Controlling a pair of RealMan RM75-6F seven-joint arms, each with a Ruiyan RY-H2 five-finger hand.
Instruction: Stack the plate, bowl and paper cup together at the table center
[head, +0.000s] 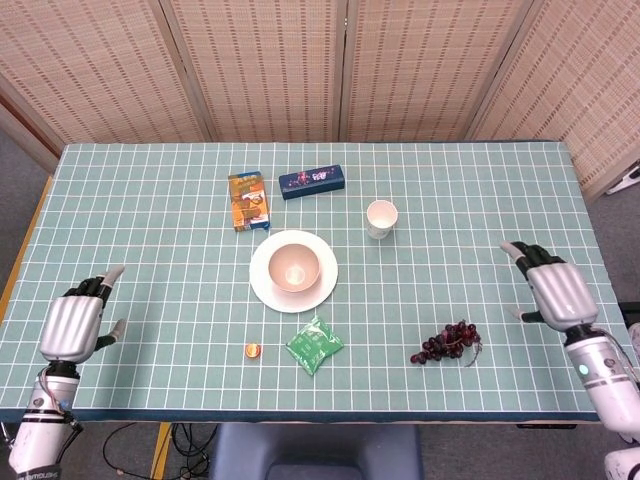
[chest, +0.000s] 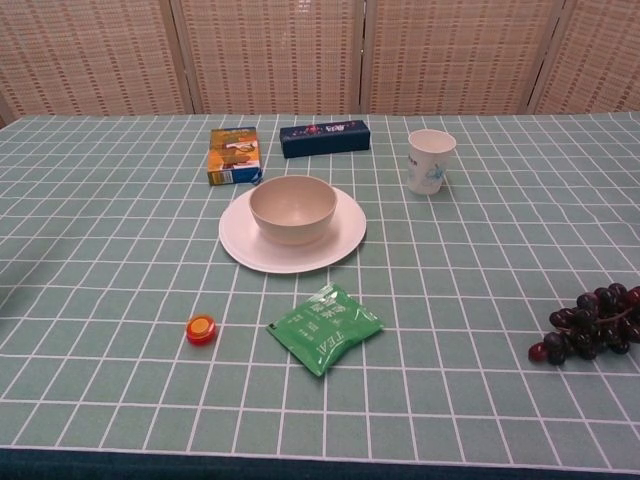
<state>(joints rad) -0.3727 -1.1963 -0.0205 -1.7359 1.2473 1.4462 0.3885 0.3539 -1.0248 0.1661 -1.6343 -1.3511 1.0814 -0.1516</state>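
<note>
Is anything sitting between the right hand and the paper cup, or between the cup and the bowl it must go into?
Nothing visible. The table between the right hand and the paper cup is bare; the grapes lie nearer the front edge. The cup-to-bowl path is bare too.
</note>
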